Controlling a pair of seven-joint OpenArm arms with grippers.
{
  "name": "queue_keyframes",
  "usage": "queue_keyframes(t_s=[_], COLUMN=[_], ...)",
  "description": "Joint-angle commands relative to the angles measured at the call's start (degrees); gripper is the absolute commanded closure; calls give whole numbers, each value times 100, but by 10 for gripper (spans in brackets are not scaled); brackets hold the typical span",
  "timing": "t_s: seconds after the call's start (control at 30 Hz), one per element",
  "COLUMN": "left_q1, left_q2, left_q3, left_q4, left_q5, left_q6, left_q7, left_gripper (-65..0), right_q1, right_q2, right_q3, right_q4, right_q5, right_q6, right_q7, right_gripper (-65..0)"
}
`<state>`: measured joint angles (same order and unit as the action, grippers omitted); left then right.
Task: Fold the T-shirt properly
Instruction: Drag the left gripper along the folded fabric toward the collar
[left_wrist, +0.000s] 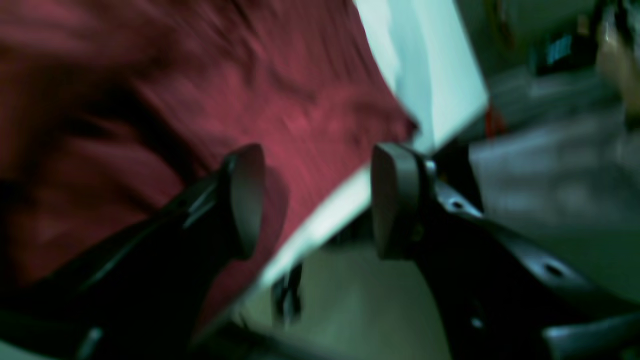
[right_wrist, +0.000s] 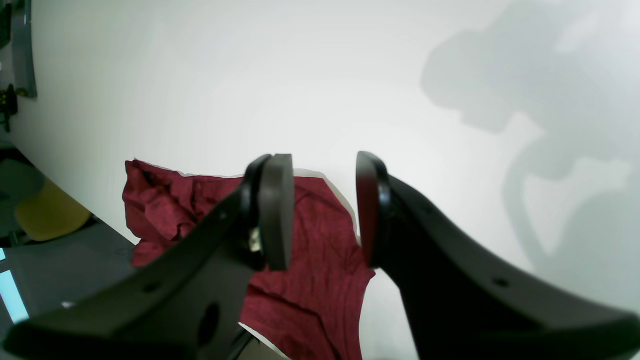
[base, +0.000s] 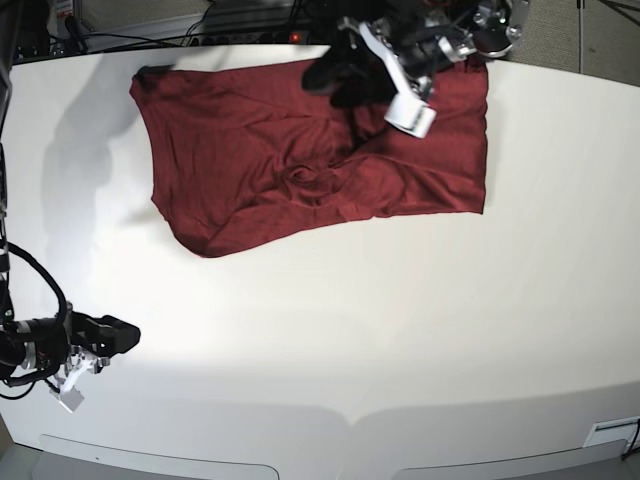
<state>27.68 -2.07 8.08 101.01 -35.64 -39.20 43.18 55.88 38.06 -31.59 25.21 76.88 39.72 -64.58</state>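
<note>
Found the T-shirt (base: 300, 150) lying at 12 o'clock on the desk (base: 400, 330), mostly flat, with a knot of wrinkles near its middle and its upper edge close to the desk's far rim. Saw the left fingers (left_wrist: 247, 200) spread apart with nothing between them, hovering over the cloth's 1 o'clock corner beside the desk edge. Saw the right fingers (right_wrist: 275, 210) parted too and empty, parked well apart from the garment at 8 o'clock. Judged the main risks thus: pinching two layers of thin knit instead of one, so dragging the whole shirt rather than folding it; pulling the corner off the far rim, given how near it lay; trapping the central wrinkles inside a fold. Could not tell the cloth's exact layering in the blurred left wrist view.
</note>
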Motion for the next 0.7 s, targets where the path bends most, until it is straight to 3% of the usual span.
queue_keyframes(t_s=[0.0,0.1,0.27,0.37,0.5,0.67], left_q1=[-66,-219,-326,-323,-326,-433], left_q2=[13,11,11,13,13,15], left_q3=[37,-7,-337,-586,-654,-654], left_q4=[114,114,114,114,107,87], left_q5=[-79,-37,-13,476,1346,2044], left_q6=[-80,-80,-80,-80,470,542], left_q7=[-26,-129,-1292,-1781,-1777,-1777], left_gripper=[-333,-333,-332,-332,-330,-330], right_q1=[234,234,232,232,234,234], right_q2=[81,83,83,83,81,81], right_q3=[24,24,24,24,24,24], right_q4=[66,66,66,66,66,66], right_q5=[160,157,157,157,162,162], right_q6=[28,28,28,28,28,28], right_q7=[68,66,61,63,70,68], right_gripper=[-214,-214,-214,-214,-214,-214])
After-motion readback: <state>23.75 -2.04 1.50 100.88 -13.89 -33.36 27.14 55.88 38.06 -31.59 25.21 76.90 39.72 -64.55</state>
